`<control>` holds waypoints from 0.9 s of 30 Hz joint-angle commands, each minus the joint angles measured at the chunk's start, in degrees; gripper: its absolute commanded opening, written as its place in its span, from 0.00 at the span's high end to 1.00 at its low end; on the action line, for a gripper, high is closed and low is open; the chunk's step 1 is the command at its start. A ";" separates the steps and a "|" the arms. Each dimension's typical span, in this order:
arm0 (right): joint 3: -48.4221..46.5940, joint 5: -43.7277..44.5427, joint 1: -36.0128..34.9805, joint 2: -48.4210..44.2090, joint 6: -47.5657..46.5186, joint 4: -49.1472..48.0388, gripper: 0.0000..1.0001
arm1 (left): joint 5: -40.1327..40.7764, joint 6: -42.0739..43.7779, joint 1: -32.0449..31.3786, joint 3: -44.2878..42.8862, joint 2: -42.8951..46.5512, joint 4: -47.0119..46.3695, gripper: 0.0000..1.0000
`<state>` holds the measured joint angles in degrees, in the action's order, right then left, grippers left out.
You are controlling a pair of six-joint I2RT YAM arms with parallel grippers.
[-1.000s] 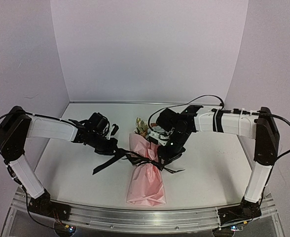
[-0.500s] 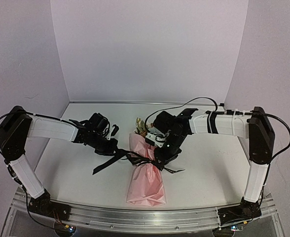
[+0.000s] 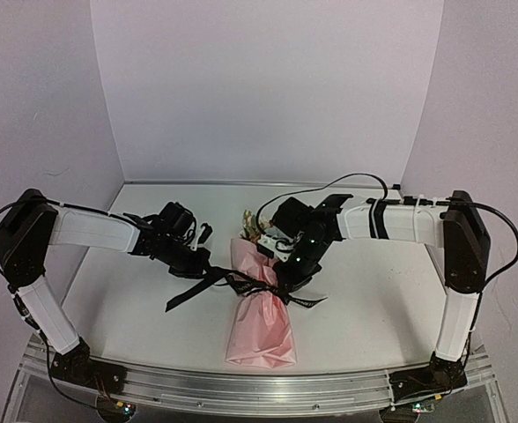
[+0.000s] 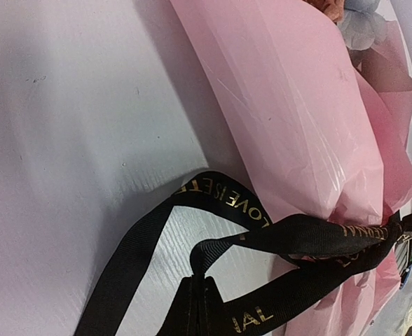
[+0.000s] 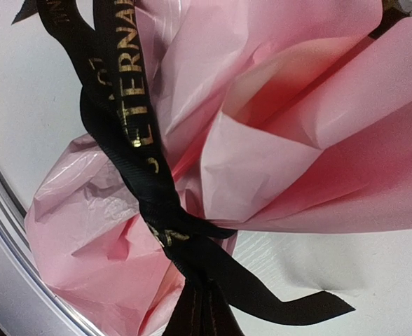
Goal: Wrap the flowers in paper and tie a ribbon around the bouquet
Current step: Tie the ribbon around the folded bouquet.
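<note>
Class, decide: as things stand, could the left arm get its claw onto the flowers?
Probably not yet: the left claw is shut on the ribbon; the flowers lie uncovered beyond it.

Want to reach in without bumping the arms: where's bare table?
Free: white table right of the pink paper bouquet, up to the right arm; also the near-left corner, on the near side of the black satin ribbon tail. Crowded: mid-bouquet, where left gripper and right gripper pinch the ribbon.

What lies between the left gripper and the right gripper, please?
The bouquet lies there, with the ribbon stretched across it, as the top external view shows.
</note>
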<state>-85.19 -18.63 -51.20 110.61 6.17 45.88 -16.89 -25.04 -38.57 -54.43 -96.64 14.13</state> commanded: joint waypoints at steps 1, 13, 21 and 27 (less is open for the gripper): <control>1.40 1.90 -0.41 -2.66 0.31 -2.67 1.00 | -0.60 1.13 0.25 -3.00 -0.34 0.44 1.00; 10.09 4.59 -1.65 -12.51 2.96 -10.37 1.00 | -0.48 1.13 0.25 -2.82 -0.98 0.18 1.00; 12.64 7.92 -1.92 -16.74 3.12 -12.45 1.00 | -0.12 1.06 0.31 -2.62 -1.11 0.25 1.00; 14.45 12.87 -1.74 -18.39 5.94 -12.27 1.00 | 1.05 0.56 0.87 -1.97 -1.33 0.87 1.00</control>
<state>-72.06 -11.14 -53.08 95.43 9.37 33.31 -17.97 -25.01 -38.61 -54.43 -97.22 14.37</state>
